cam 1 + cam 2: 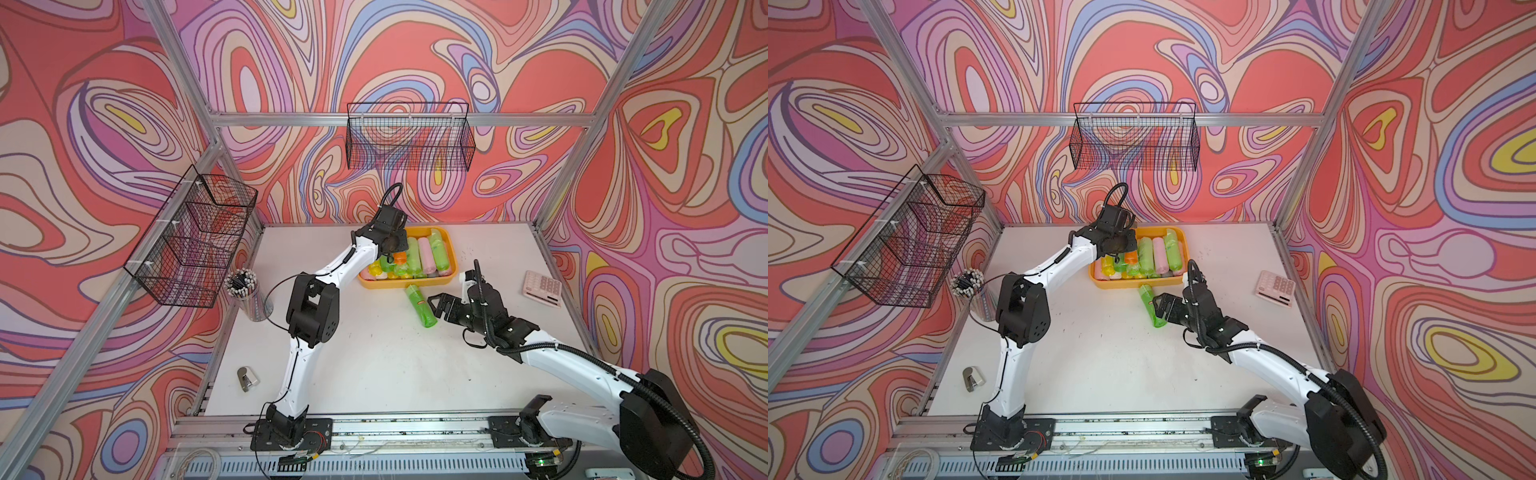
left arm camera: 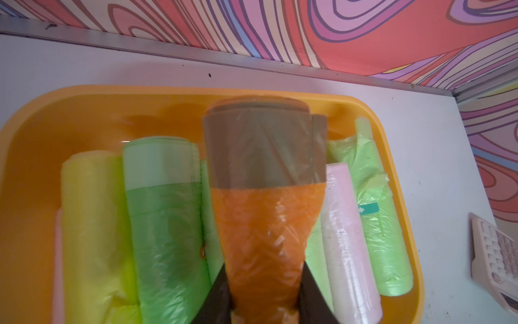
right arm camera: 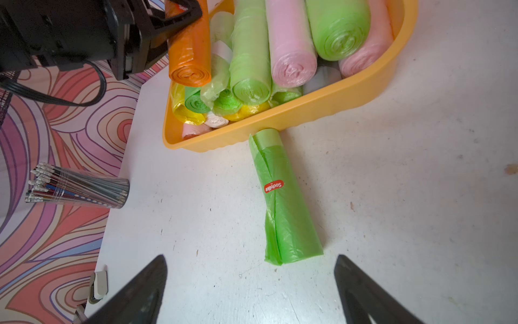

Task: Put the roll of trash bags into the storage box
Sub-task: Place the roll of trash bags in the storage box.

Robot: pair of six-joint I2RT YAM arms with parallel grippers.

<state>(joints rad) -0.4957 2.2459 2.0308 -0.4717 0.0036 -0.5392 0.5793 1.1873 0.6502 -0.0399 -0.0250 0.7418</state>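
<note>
The storage box is a shallow orange-yellow tray with rounded corners, packed with green, pink and yellow rolls lying side by side. An orange roll with a brownish end is right over that pile, pinched in the left end effector. A green roll with a red sticker lies flat on the tabletop, one end up against the box's front wall.

Bright even light; soft shadows; edges bend; near orange roll blurred, perhaps motion.

The left tool grips tight, arm outstretched; the right tool spreads wide.
</note>
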